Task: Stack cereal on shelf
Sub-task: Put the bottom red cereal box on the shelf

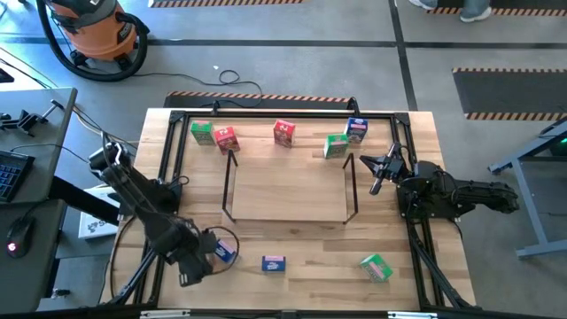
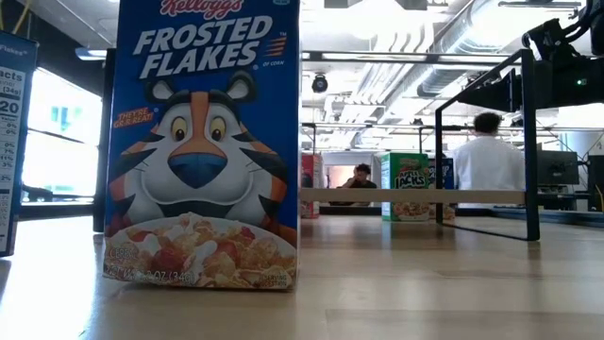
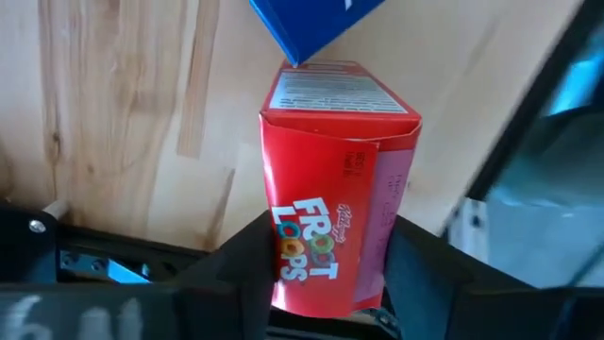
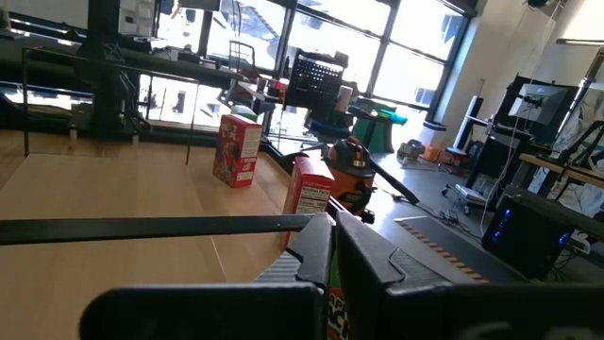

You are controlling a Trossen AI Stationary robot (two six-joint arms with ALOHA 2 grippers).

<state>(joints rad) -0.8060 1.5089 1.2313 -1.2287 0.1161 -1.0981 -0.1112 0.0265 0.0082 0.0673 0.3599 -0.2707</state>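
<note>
My left gripper (image 1: pixel 202 259) is at the table's near left, shut on a red Froot Loops box (image 3: pixel 330 189). A blue box (image 3: pixel 311 24) stands just beyond it, and shows in the high view too (image 1: pixel 225 251). My right gripper (image 1: pixel 376 174) hovers shut and empty at the right end of the black wire shelf (image 1: pixel 290 219). Green (image 1: pixel 202 133), red (image 1: pixel 227 140), red (image 1: pixel 283 132), green (image 1: pixel 336 146) and blue (image 1: pixel 356 129) boxes stand along the far side. A blue Frosted Flakes box (image 1: pixel 274 263) and a green box (image 1: pixel 376 267) sit near the front edge. My left gripper pinches the red box between its two fingers (image 3: pixel 236 269), one on each long side near the box's nearer end (image 3: pixel 321 283). The fingers lie along the box, whose printed end panel (image 3: pixel 340 94) points away toward the blue box. Whether it is clear of the table cannot be told.
A black rail frame (image 1: pixel 283 115) borders the tabletop. In the low view the Frosted Flakes box (image 2: pixel 203 142) fills the near left, with open wood to its right. People show in the room beyond the table (image 2: pixel 486 156).
</note>
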